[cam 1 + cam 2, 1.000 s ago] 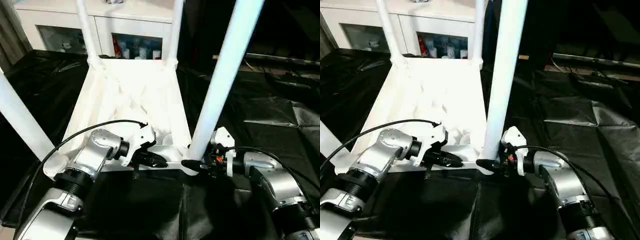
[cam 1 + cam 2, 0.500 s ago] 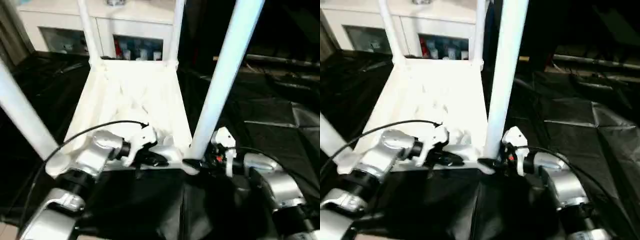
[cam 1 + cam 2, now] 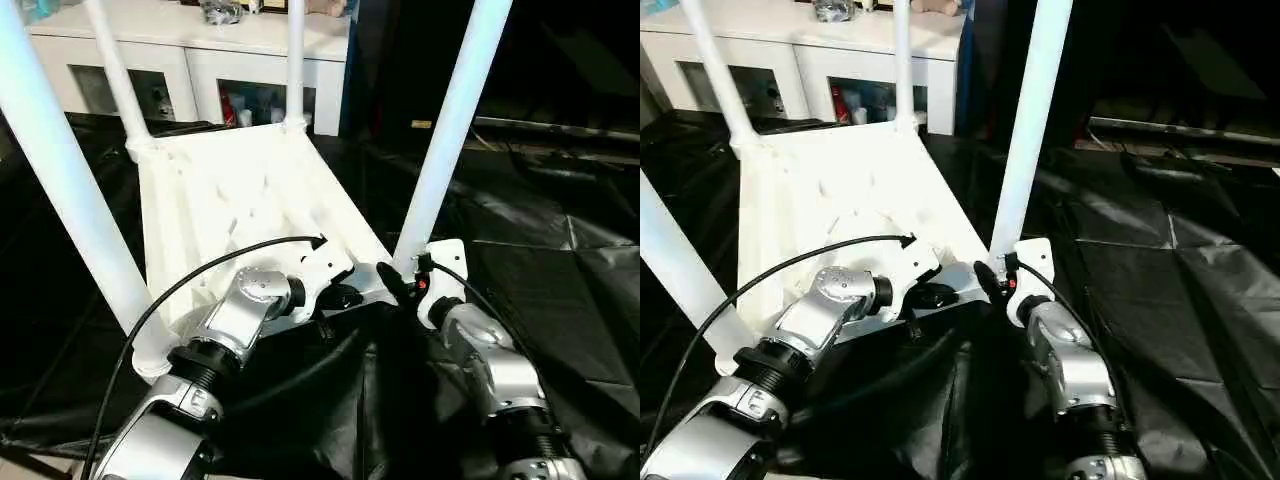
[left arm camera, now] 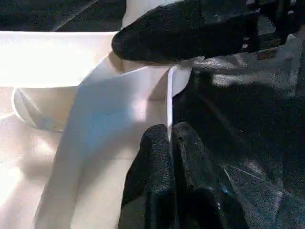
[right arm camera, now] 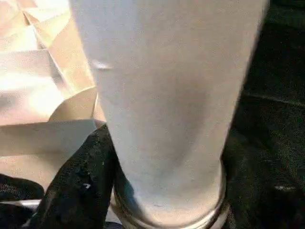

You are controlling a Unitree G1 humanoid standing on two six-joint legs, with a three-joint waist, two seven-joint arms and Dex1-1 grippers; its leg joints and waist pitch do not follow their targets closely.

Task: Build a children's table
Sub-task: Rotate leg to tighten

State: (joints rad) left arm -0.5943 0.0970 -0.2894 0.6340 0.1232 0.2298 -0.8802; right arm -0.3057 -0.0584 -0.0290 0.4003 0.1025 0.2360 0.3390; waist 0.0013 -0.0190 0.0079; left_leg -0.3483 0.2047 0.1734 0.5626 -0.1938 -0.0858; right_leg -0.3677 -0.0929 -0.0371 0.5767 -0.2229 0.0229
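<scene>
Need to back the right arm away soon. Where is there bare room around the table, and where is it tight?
Free: the black sheet right of the near-right leg. Tight: that corner, where the right gripper straddles the leg's base and the left gripper pinches the table top rim.

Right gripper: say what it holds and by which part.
The right gripper straddles the near-right table leg at its collared base by the corner socket; whether it truly grips cannot be told.

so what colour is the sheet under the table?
Black, glossy and wrinkled sheet under the white table; clearest in the right eye view.
</scene>
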